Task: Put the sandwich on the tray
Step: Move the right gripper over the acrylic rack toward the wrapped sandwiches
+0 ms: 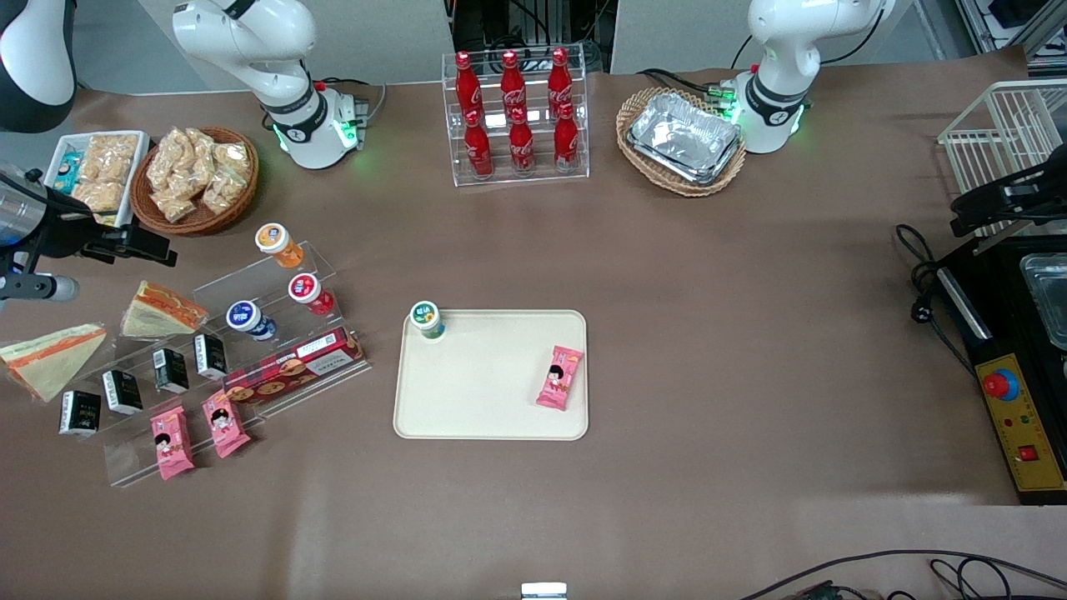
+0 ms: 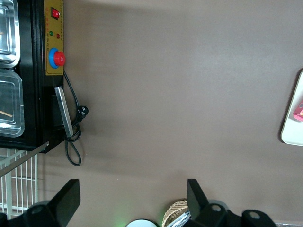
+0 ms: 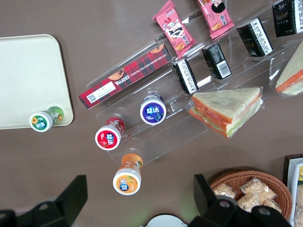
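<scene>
The sandwich (image 1: 50,358), a pale wedge with a thin orange strip, lies on the table at the working arm's end, beside the clear display steps; part of it shows in the right wrist view (image 3: 291,75). The cream tray (image 1: 492,400) lies mid-table and also shows in the right wrist view (image 3: 28,80). It holds a green-capped bottle (image 1: 427,319) and a pink snack packet (image 1: 560,377). My right gripper (image 1: 137,244) is open and empty, held high over the table between the snack basket and the display steps, farther from the front camera than the sandwich. In the right wrist view the gripper (image 3: 137,196) spans an orange-capped bottle (image 3: 128,177) far below.
A darker wedge with a broad orange-red top (image 1: 162,310) sits on the steps next to small bottles, black cartons, a red biscuit box (image 1: 296,367) and pink packets. A snack basket (image 1: 196,179) and a white snack tray (image 1: 96,171) stand nearby. A cola rack (image 1: 517,112) and a foil-tray basket (image 1: 683,142) stand farther back.
</scene>
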